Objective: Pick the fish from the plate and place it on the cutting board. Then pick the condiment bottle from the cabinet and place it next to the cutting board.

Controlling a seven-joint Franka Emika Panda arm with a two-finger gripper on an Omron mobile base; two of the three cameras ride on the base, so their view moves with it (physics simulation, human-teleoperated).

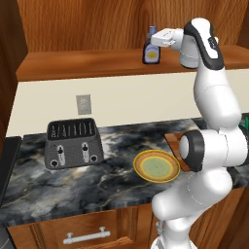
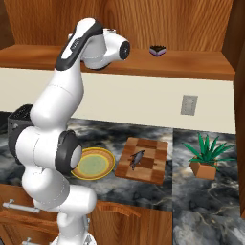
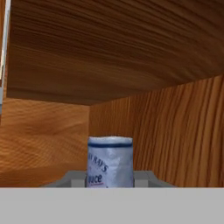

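Observation:
The condiment bottle (image 1: 151,52), dark brown with a yellow-white label and bluish cap, stands on the cabinet shelf (image 1: 87,61). My gripper (image 1: 156,39) reaches in from the right and is shut on the bottle's upper part. In the hand view the bottle (image 3: 110,161) sits between the two fingers (image 3: 143,177), right in front of the camera. The small dark grey fish (image 2: 138,158) lies on the checkered cutting board (image 2: 152,168) on the counter. The yellow plate (image 2: 85,176) beside the board has nothing on it; it also shows as the plate (image 1: 156,166) in the left base view.
A dark toaster (image 1: 73,143) stands at the counter's left. A small black-and-pink object (image 2: 157,50) sits further along the shelf. A potted plant (image 2: 206,157) stands right of the board. The cabinet's wooden walls (image 3: 175,127) close in around the hand.

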